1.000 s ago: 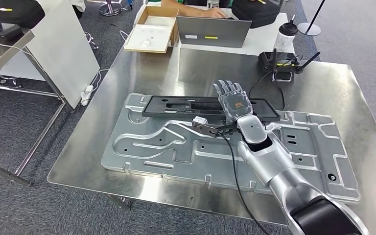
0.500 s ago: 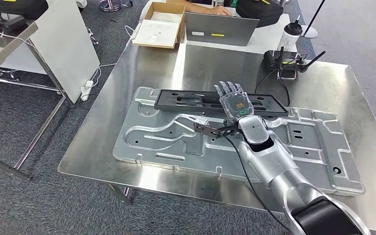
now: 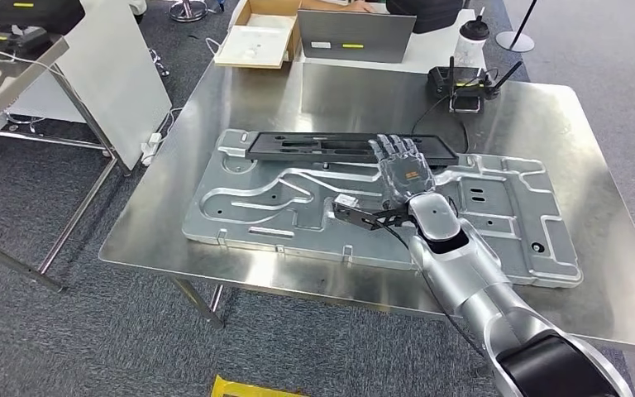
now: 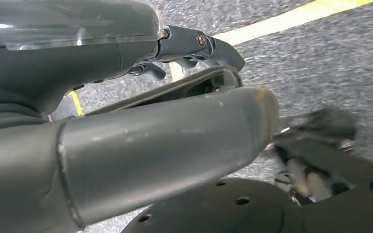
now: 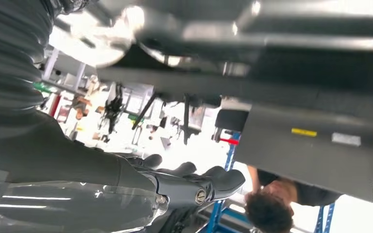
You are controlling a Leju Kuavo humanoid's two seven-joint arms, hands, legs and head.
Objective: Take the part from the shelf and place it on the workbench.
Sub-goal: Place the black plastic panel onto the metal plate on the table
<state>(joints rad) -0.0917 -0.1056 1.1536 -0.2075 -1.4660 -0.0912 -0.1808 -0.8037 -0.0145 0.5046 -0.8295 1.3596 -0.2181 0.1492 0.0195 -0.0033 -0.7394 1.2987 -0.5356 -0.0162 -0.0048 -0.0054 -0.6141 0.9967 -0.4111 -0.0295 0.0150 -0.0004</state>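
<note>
My right hand [image 3: 403, 171] hovers flat over the workbench [image 3: 537, 124], fingers spread and gripping nothing, just above the near edge of the black part [image 3: 331, 147]. That long black part lies across the far side of the big stamped metal plate [image 3: 281, 207], so I judge the placing done. My left hand [image 4: 126, 145] hangs low over the grey floor; whether it's open I cannot tell. A laptop [image 3: 355, 36] sits beyond.

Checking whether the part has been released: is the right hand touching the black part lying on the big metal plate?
Cannot tell. In the head view the right hand overlaps the black part, fingers spread, with no plain contact or gap; the right wrist view is too close.
</note>
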